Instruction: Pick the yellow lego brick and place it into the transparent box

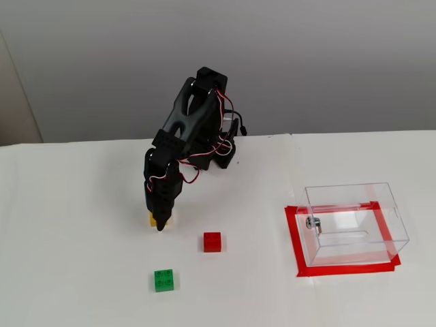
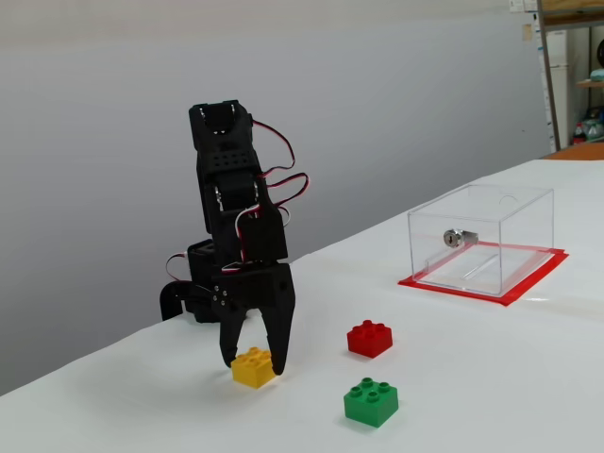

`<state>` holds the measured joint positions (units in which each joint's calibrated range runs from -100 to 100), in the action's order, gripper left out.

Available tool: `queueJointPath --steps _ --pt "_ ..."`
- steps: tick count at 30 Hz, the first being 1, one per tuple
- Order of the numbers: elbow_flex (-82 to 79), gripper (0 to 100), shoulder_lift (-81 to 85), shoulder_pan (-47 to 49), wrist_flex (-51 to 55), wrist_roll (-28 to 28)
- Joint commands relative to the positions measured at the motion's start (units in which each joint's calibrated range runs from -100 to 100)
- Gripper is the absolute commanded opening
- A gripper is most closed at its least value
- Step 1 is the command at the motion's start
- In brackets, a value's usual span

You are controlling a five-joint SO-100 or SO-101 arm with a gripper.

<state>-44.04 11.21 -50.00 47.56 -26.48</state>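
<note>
Claw (image 2: pixel 253 363): lowered to the tabletop (image 2: pixel 491 377), fingers spread narrowly to either side of the yellow lego brick (image 2: pixel 254 367), which sits between the tips and rests on the surface, not lifted. Transparent box (image 2: pixel 481 238): well apart from the claw, on a red-taped patch, with no brick inside. Judged status: grasp about to close; lift, carry and release all remain.

Bright, even, soft light in both fixed views; faint shadows, slight softness, no glare or edge distortion.
</note>
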Motion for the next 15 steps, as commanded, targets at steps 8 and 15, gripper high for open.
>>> queueJointPath --steps 8,15 --pt "1.9 11 0.1 -0.4 -0.4 0.2" --pt "1.5 11 0.3 -0.2 -0.2 0.2"
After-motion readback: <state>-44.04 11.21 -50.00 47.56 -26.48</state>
